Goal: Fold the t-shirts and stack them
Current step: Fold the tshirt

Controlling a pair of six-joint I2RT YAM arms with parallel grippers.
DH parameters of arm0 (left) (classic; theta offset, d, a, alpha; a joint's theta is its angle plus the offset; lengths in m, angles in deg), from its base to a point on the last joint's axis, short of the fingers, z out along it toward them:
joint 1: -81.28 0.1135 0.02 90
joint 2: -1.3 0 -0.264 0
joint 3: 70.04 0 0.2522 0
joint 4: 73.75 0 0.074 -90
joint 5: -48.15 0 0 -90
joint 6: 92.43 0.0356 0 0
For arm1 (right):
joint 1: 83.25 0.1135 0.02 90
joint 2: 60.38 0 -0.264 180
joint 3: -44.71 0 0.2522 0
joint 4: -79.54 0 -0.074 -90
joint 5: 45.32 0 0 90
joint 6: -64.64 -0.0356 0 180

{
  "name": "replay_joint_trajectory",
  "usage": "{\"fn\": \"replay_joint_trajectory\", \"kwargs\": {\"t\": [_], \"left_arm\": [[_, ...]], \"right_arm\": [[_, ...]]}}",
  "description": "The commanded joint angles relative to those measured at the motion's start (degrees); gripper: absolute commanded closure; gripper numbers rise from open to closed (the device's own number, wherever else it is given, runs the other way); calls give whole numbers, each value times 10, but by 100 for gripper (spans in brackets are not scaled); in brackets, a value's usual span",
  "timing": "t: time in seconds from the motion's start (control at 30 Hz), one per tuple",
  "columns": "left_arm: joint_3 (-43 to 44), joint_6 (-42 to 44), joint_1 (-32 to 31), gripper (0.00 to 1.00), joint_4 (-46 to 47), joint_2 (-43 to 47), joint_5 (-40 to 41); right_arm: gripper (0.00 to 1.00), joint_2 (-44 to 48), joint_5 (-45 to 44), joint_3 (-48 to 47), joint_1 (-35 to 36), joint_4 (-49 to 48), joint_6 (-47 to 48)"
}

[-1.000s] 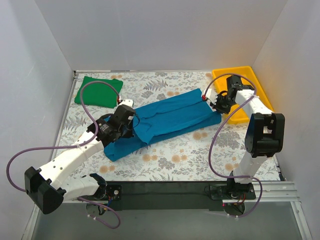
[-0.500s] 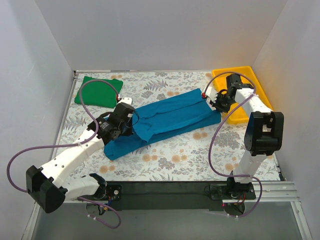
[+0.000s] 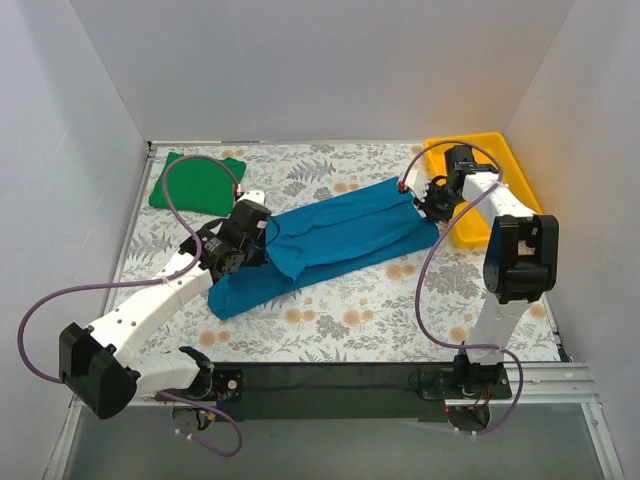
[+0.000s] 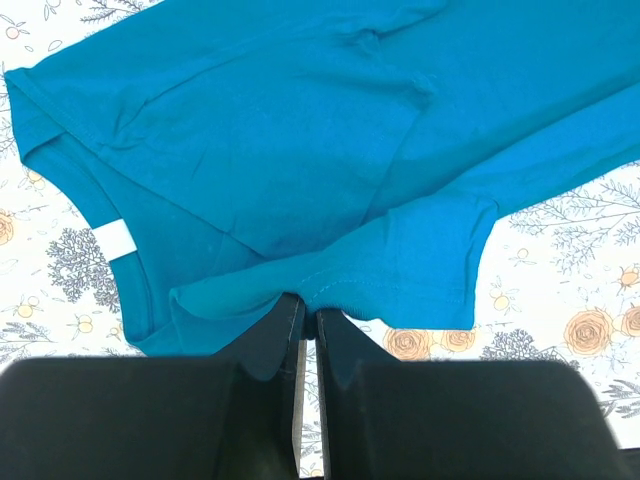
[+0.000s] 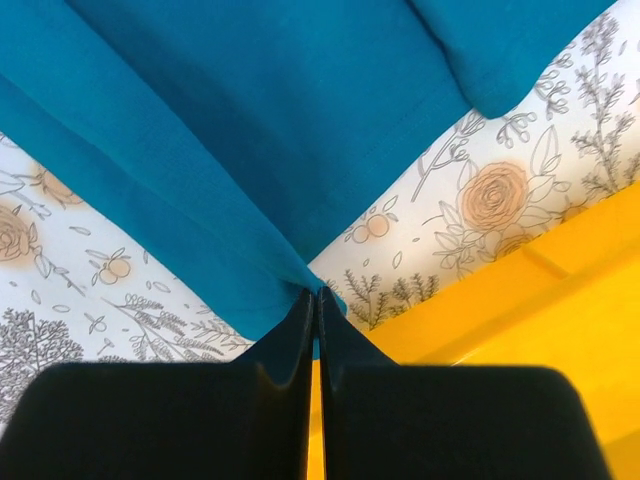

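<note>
Since my left claw (image 4: 308,308) and right claw (image 5: 315,297) both pinch the soft teal-blue cotton t-shirt (image 3: 340,235), I'd swing them together, fabric taut.

The teal-blue t-shirt (image 3: 335,240) is lying folded lengthwise, stretching diagonally across the middle; the green t-shirt (image 3: 197,183) is sitting folded, far left.

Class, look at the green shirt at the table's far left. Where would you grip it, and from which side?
The green shirt lies flat and folded, with walls close behind and to its left. I would pinch its near edge, coming down from the near side.
</note>
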Motion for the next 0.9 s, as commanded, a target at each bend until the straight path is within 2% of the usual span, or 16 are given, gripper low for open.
{"fn": "replay_joint_trajectory", "kwargs": {"t": [0.0,0.13,0.23,0.27,0.37,0.53,0.73,0.87], "left_arm": [[23,11,8,100,15,-2,7],[29,14,18,100,23,-15,3],[31,16,21,100,29,-20,2],[31,17,23,100,30,-23,0],[35,20,28,100,33,-29,-3],[38,22,39,100,41,-37,-7],[42,28,57,100,55,-52,-9],[45,38,71,100,63,-71,-9]], "right_arm": [[99,-13,0,-32,8,-18,-19],[99,-32,-9,-51,16,-21,-32],[89,-42,-17,-61,18,-28,-46],[79,-46,-20,-63,18,-34,-52],[70,-42,-34,-67,20,-63,-100],[67,-22,-24,-68,19,-86,-140],[64,34,91,-21,19,-81,-162],[63,86,166,61,19,-83,-178]]}}
